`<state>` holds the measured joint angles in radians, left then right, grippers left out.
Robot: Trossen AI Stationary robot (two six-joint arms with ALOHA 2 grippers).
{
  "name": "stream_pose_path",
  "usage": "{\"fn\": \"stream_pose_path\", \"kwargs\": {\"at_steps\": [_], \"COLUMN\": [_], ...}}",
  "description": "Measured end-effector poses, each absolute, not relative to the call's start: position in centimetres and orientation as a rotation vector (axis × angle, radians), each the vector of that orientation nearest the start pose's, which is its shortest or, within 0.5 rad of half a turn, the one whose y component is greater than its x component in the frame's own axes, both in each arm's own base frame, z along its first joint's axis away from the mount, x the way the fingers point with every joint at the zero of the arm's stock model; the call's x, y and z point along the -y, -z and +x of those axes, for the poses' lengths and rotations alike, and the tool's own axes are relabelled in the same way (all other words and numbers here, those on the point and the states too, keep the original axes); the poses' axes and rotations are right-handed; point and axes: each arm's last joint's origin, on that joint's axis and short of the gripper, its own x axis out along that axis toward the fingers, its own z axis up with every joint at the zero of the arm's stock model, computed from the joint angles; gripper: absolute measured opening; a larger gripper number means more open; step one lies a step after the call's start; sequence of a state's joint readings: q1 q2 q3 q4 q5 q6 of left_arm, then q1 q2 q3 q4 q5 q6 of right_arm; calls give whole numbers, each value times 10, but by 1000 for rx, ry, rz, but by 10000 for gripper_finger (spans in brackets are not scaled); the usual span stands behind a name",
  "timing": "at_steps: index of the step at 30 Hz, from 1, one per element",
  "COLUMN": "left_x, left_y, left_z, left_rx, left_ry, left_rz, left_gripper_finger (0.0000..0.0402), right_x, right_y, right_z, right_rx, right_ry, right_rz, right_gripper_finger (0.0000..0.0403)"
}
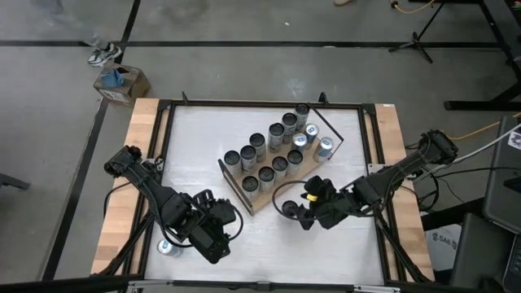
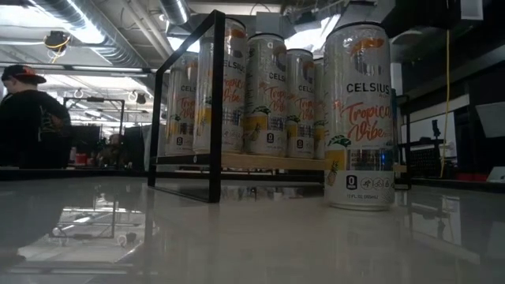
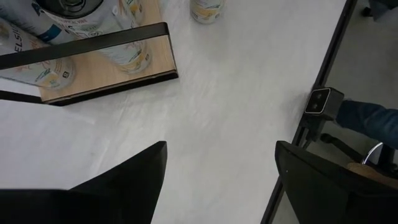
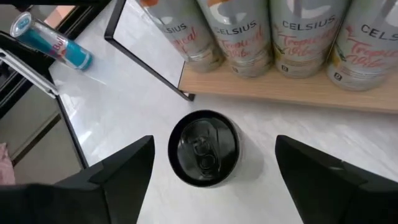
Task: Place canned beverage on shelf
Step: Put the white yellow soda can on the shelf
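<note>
A: Where is the can that has to go up?

B: In the high view the loose can (image 1: 286, 208) stands upright on the white worktop (image 1: 342, 244), just off the shelf (image 1: 259, 189) at its five o'clock corner. The right claw (image 1: 303, 210) sits at the can's three o'clock, fingers apart on either side of the can and clamped on nothing; the right wrist view looks straight down on the black lid.

A: And the left arm?

B: The left claw (image 1: 213, 232) waits near seven o'clock on the worktop, fingers also apart and empty, over bare surface. A blue can (image 1: 168, 247) stands upright by it, at the worktop's edge.

A: Why is the shelf stocked that way?

B: The cans stand upright in two close rows, and the free board is in the front row, toward the far right end. I'd judge the loose can is meant for that spot.

A: Anything readable?

B: The low view shows the tall cans marked "CELSIUS" with "Tropical Vibe" in script. The blue can's lettering reads "Red Bull".
</note>
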<state>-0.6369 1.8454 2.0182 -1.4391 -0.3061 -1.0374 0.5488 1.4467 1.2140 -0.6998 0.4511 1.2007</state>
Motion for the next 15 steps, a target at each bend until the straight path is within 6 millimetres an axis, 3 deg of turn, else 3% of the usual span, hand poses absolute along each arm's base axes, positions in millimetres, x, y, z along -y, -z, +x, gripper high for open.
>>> {"fn": "stream_pose_path", "kwargs": {"at_steps": [15], "left_x": [202], "left_y": [-368], "left_z": [288], "left_rx": [-1114], "left_ry": [-311], "left_rz": [-342], "left_gripper_finger": [289], "right_x": [-145], "right_y": [-292], "right_z": [258], "right_rx": [-781], "right_ry": [368], "right_rz": [765], "right_gripper_finger": [324]}}
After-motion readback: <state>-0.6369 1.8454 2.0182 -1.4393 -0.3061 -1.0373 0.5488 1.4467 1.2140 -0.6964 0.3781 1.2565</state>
